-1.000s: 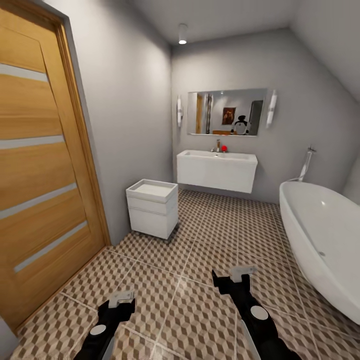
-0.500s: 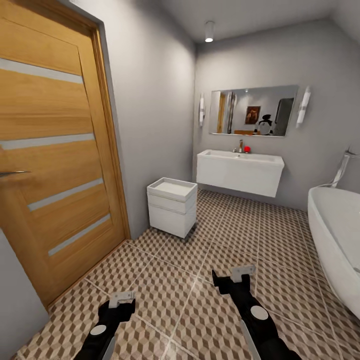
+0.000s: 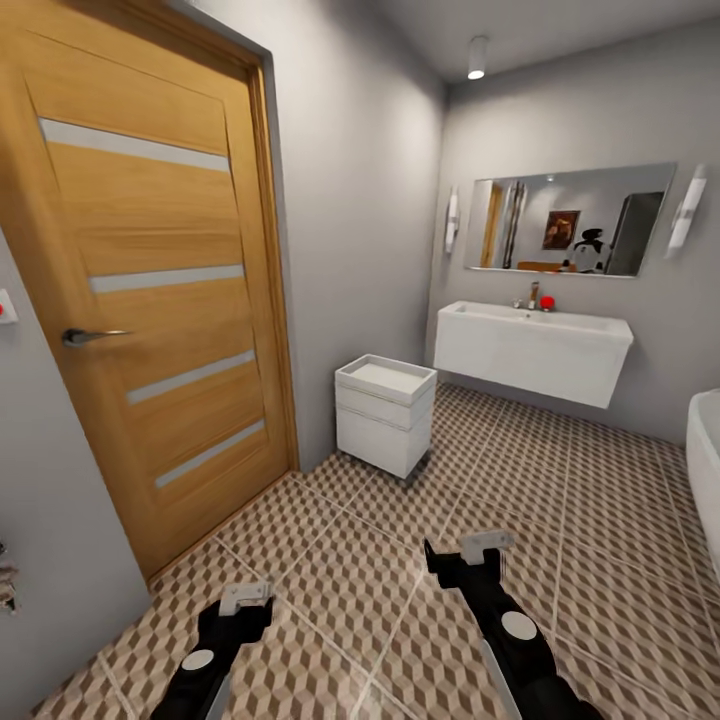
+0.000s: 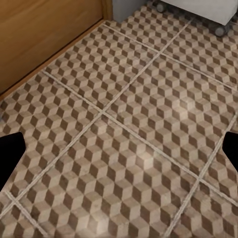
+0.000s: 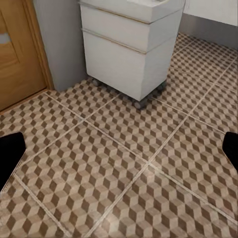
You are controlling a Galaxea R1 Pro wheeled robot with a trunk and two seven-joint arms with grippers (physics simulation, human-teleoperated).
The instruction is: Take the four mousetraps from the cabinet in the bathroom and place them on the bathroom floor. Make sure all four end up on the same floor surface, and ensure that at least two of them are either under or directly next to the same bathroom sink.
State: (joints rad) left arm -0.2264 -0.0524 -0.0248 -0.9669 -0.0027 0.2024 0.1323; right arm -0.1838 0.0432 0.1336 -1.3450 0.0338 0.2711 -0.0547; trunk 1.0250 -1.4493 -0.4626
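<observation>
Landmark: the white boxy drawer unit on castors (image 3: 385, 413), standing against the grey wall.
Floor: the bathroom floor of brown, beige and white cube-patterned tiles (image 3: 560, 560) runs out from the unit on every open side.
Door: a tall orange-brown wooden door with pale stripes (image 3: 160, 300) is shut, just before the unit along the same wall.
Sink: a white wall-hung basin (image 3: 535, 350) lies past the unit, under a wide mirror (image 3: 570, 220).
Left gripper (image 3: 243, 597): spread, holding nothing, low over tiles nearer the robot than the unit; likely tucked for driving.
Right gripper (image 3: 482, 548): likewise spread and empty, pointed toward the unit.
Mousetraps and cabinet: out of sight from here; the robot appears to be searching for them.
</observation>
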